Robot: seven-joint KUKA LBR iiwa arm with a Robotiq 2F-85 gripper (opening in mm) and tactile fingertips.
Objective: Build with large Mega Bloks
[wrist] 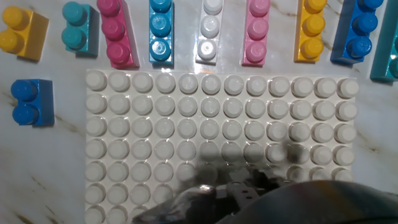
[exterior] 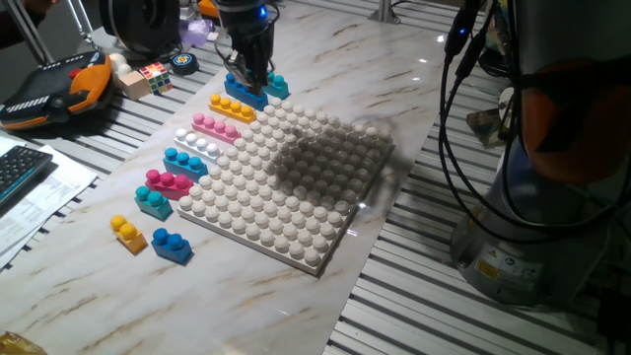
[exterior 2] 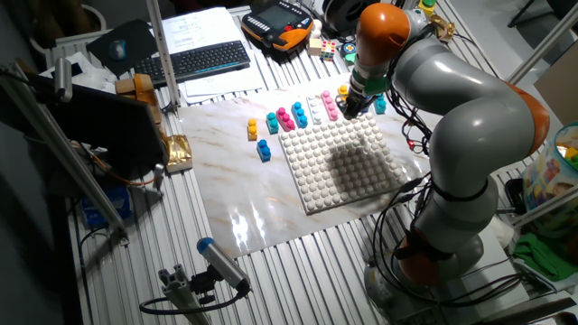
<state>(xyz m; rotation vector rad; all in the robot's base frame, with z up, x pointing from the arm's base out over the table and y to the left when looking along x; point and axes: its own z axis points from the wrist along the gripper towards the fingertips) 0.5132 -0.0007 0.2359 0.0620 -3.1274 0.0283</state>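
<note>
The white studded baseplate point(exterior: 286, 187) lies mid-table. Beside its left edge runs a row of Mega Bloks: teal point(exterior: 276, 86), blue point(exterior: 245, 96), yellow point(exterior: 232, 106), pink point(exterior: 215, 126), white point(exterior: 197, 145), blue point(exterior: 185, 161), magenta point(exterior: 168, 182) and a short teal point(exterior: 153, 200). A short yellow brick point(exterior: 128, 234) and a short blue brick point(exterior: 172, 245) lie apart in front. My gripper point(exterior: 247, 79) hangs high over the baseplate, and the far blue brick shows free on the table in the hand view point(wrist: 357, 31). Its fingers look dark and blurred, so I cannot tell their opening.
A small multicoloured puzzle cube point(exterior: 154, 76), a wooden block and an orange-black handset point(exterior: 59, 89) lie beyond the marble sheet's far left corner. A keyboard point(exterior 2: 194, 61) and papers lie to the left. Cables hang at the right by the robot base point(exterior: 513, 247).
</note>
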